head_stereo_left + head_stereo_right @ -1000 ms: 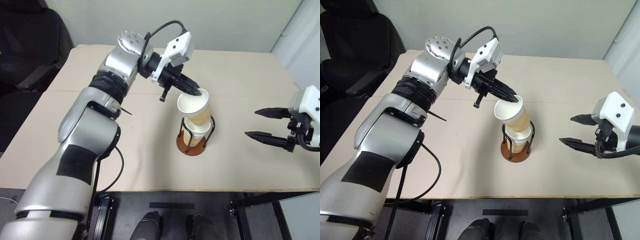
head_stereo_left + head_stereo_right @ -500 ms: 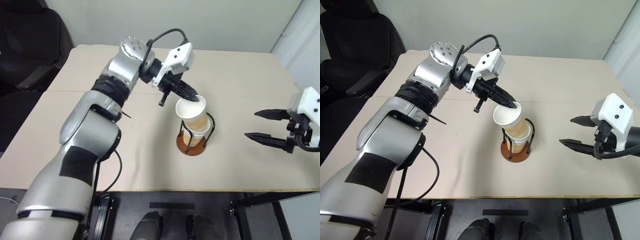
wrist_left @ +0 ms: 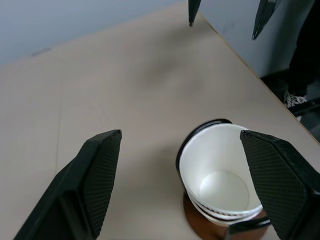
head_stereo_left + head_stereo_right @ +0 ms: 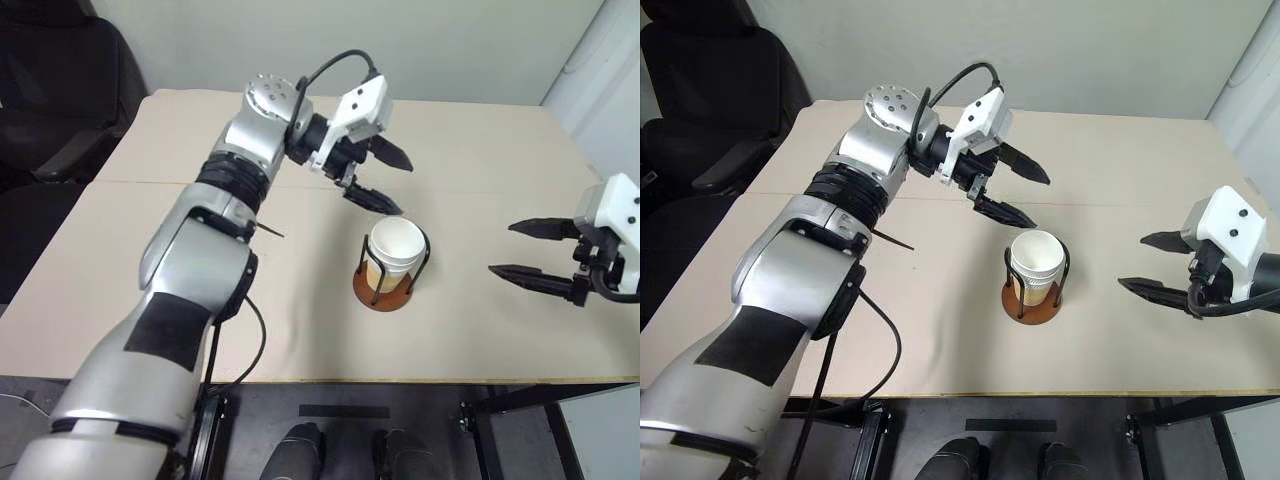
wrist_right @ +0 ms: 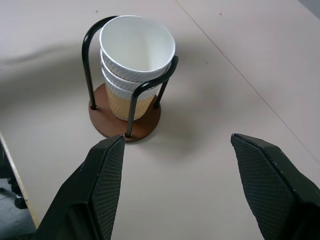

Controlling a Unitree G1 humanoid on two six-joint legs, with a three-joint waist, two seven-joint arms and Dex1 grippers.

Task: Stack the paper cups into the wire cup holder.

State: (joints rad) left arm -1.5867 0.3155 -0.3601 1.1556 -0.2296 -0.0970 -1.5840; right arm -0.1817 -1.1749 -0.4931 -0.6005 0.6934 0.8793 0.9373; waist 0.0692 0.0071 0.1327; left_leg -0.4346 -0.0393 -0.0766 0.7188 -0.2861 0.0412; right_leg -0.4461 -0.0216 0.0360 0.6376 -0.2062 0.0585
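Head pair overhead; wrist views near holder (image 5: pixel 125 120).

White/tan ribbed cups (image 5: pixel 136 62), red-brown holder base (image 5: pixel 145 127).

Three paper cups (image 5: pixel 136 52) were counted, nested one inside another as a single stack, told apart by their three rolled white rims in the right wrist view; one wire cup holder (image 5: pixel 125 122) stood on the worktop (image 4: pixel 200 290), well in from its edges and nearer the front edge than the back, with all three cups inside it; its black wire loops could not be counted with certainty; two hands were in view, the left hand (image 4: pixel 385 178) and the right hand (image 4: pixel 530 250), each with two black fingers spread apart and empty; one black chair (image 4: pixel 710 90) stood beyond the worktop's back left corner.
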